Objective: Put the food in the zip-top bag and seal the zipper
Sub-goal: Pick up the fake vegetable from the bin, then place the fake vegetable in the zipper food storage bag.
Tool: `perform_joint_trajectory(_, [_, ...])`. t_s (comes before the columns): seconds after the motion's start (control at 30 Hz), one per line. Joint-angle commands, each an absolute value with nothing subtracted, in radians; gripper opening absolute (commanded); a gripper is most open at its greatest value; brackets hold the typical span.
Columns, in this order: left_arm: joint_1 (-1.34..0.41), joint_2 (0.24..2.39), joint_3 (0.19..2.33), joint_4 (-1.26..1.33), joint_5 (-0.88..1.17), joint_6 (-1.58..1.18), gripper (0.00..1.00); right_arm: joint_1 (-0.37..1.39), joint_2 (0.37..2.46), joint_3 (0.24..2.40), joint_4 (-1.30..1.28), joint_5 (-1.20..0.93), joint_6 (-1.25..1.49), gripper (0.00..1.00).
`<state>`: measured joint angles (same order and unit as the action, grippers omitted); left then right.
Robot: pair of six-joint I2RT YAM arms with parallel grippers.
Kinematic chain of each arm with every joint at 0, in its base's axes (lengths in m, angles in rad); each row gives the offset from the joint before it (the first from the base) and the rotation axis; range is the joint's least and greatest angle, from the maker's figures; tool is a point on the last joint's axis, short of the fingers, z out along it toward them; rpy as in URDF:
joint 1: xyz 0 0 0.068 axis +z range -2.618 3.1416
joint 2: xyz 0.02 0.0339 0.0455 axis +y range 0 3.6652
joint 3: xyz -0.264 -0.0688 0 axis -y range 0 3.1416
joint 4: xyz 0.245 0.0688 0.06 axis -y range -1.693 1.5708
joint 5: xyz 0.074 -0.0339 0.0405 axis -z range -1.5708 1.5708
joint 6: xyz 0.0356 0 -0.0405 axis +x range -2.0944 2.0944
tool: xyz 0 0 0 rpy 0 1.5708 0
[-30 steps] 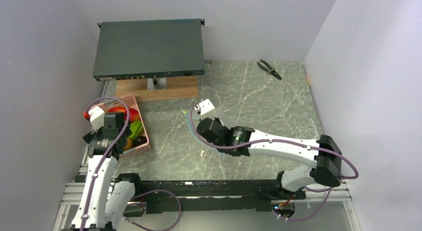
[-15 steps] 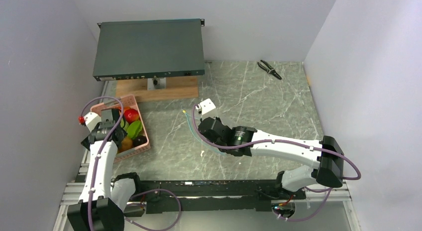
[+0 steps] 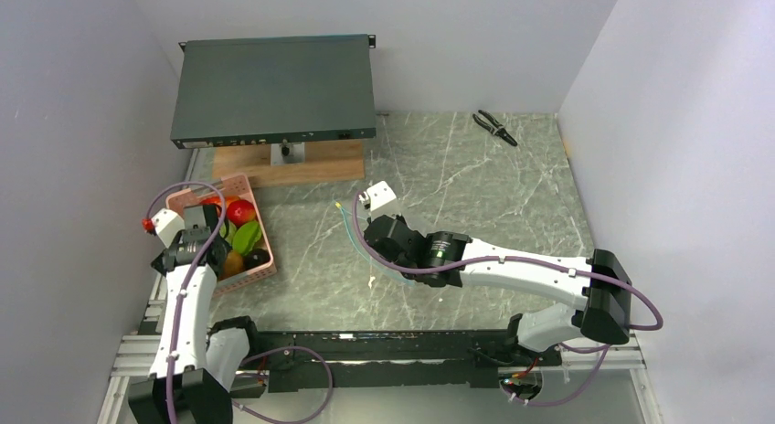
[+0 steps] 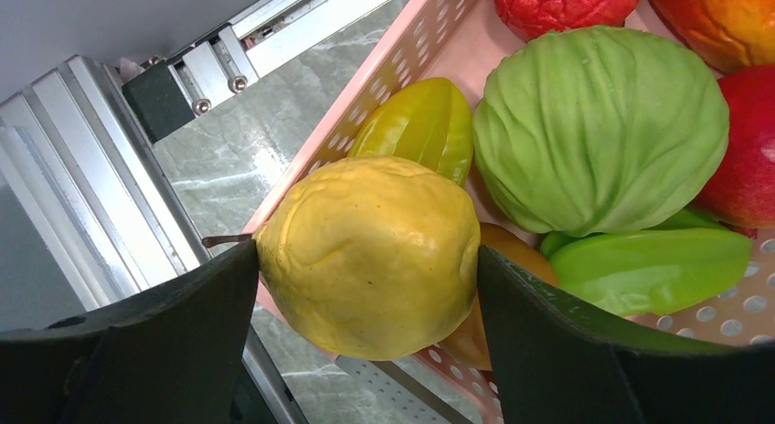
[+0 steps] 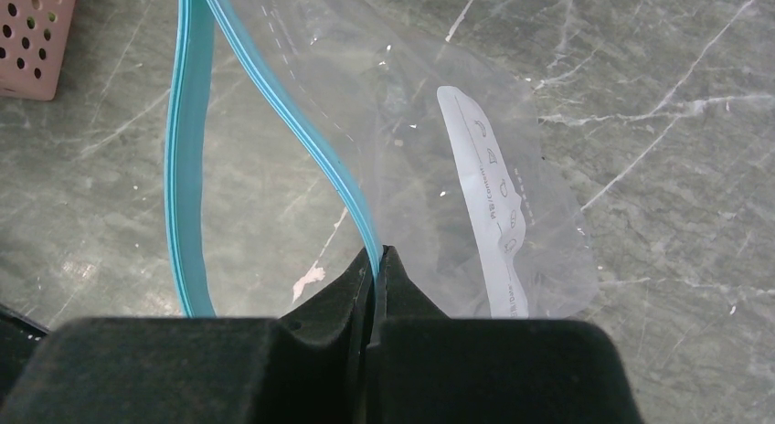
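Note:
My left gripper (image 4: 366, 291) is closing on a yellow pear-like fruit (image 4: 366, 250) at the near-left rim of the pink basket (image 4: 411, 40). In the top view it (image 3: 195, 246) is at the basket's left side. The basket holds a round green vegetable (image 4: 603, 122), red fruits (image 4: 562, 4), a yellow-green fruit (image 4: 420, 122) and an orange one. My right gripper (image 5: 376, 259) is shut on the teal-blue zipper (image 5: 187, 168) of the clear zip-top bag (image 5: 439, 196). The bag's mouth gapes open above the table. In the top view this gripper (image 3: 370, 238) is at table centre.
A dark flat equipment case (image 3: 274, 86) rests on a wooden block (image 3: 302, 164) at the back left. Pliers (image 3: 494, 126) lie at the back right. An aluminium rail (image 4: 91, 168) runs along the table's left edge beside the basket. White walls close in both sides.
My left gripper has come down at the left side of the basket, with the yellow fruit between its fingers. The right arm holds the bag almost still.

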<state>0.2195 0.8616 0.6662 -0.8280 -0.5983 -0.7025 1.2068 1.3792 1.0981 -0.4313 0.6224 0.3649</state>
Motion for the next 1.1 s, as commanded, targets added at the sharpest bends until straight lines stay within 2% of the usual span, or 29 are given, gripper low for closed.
perform_joint_trajectory(0.0, [0.225, 0.798, 0.673, -0.797, -0.588, -0.681, 0.79, 1.207, 1.37, 1.108, -0.402, 0.626, 0.371, 0.0])
perform_joint_trajectory(0.37, [0.225, 0.681, 0.741, -0.814, -0.485, -0.616, 0.49, 1.207, 1.372, 1.116, -0.411, 0.627, 0.374, 0.0])
perform_joint_trajectory(0.43, [0.225, 0.657, 0.759, -0.809, -0.442, -0.593, 0.48, 1.207, 1.37, 1.117, -0.414, 0.626, 0.377, 0.0])
perform_joint_trajectory(0.7, [0.225, 0.563, 0.817, -0.737, -0.023, -0.482, 0.44, 1.205, 1.364, 1.125, -0.394, 0.608, 0.382, 0.0])
perform_joint_trajectory(0.83, [0.225, 0.542, 0.826, -0.656, 0.351, -0.421, 0.42, 1.204, 1.367, 1.139, -0.393, 0.605, 0.39, 0.0])
perform_joint_trajectory(0.97, [0.221, 0.564, 0.795, -0.493, 0.752, -0.496, 0.31, 1.182, 1.357, 1.14, -0.379, 0.563, 0.413, 0.0])
perform_joint_trajectory(1.07, [0.179, 0.556, 0.779, -0.364, 0.909, -0.551, 0.28, 1.153, 1.347, 1.134, -0.365, 0.509, 0.43, 0.0])
